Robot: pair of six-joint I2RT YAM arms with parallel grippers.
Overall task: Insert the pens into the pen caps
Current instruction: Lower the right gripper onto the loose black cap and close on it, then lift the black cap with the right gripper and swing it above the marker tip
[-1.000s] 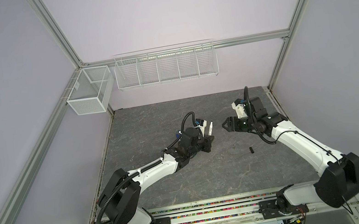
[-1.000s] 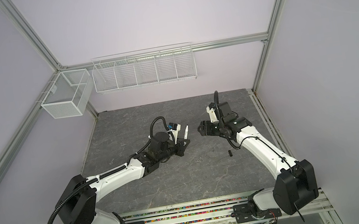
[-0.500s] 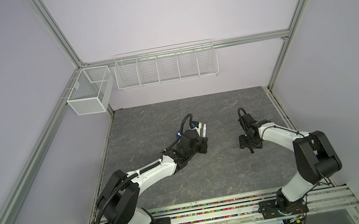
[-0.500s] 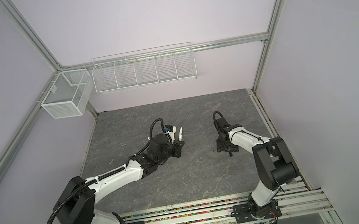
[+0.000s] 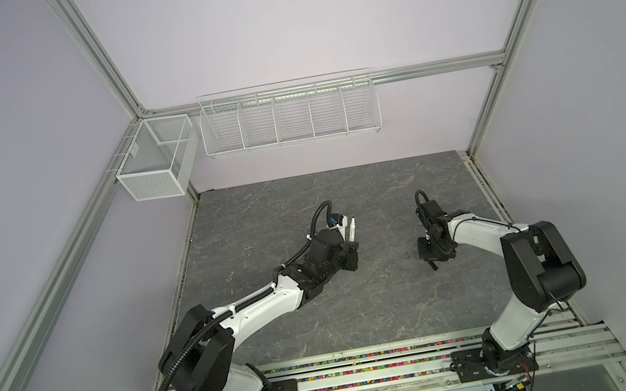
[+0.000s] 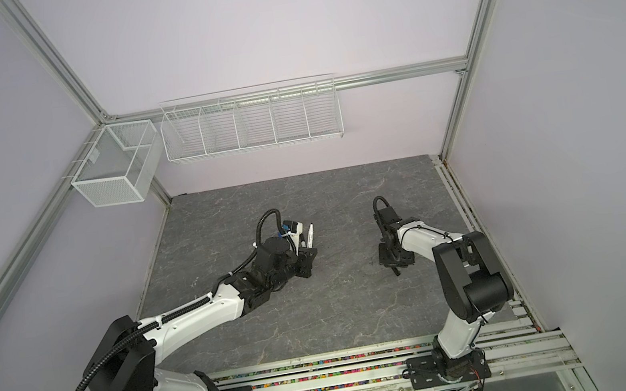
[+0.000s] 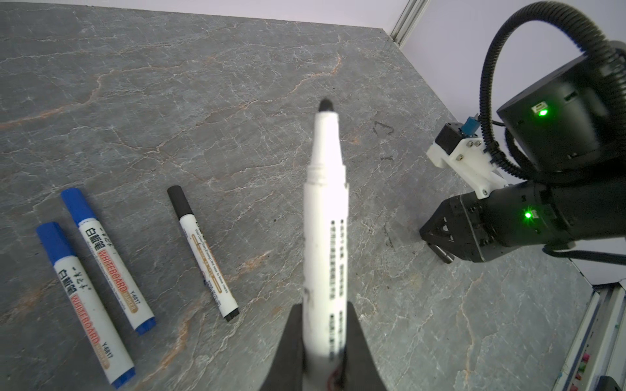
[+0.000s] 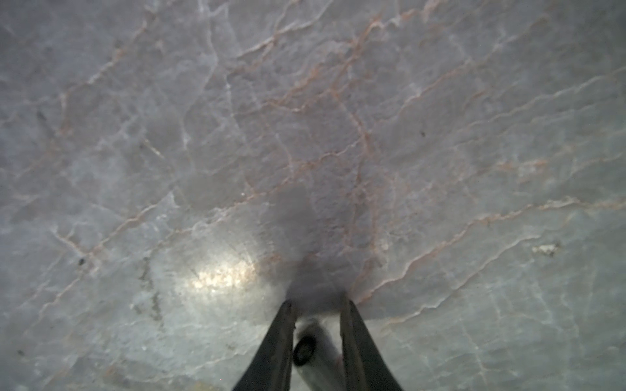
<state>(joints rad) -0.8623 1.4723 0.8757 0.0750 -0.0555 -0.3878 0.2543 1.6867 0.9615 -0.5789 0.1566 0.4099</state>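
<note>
Pen [image 7: 325, 216], white, uncapped, clenched by left gripper [image 7: 323, 306]; only left wrist view shows capped pens [image 7: 108, 257] beside it. Right gripper [image 8: 316, 300] straddles black cylindrical cap [image 8: 313, 352]; grip unclear.

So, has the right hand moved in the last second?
Yes. In a top view the right hand has come down and nearer the front rail, and its fingers now sit either side of the black pen cap.

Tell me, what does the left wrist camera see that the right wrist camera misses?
Left wrist only: the left tool gripping an uncapped pen, with two blue-capped markers and a black-capped marker lying flat. Right wrist only: the open mouth of the pen cap. Both: the right tool around that cap, and the grey marbled table.
</note>
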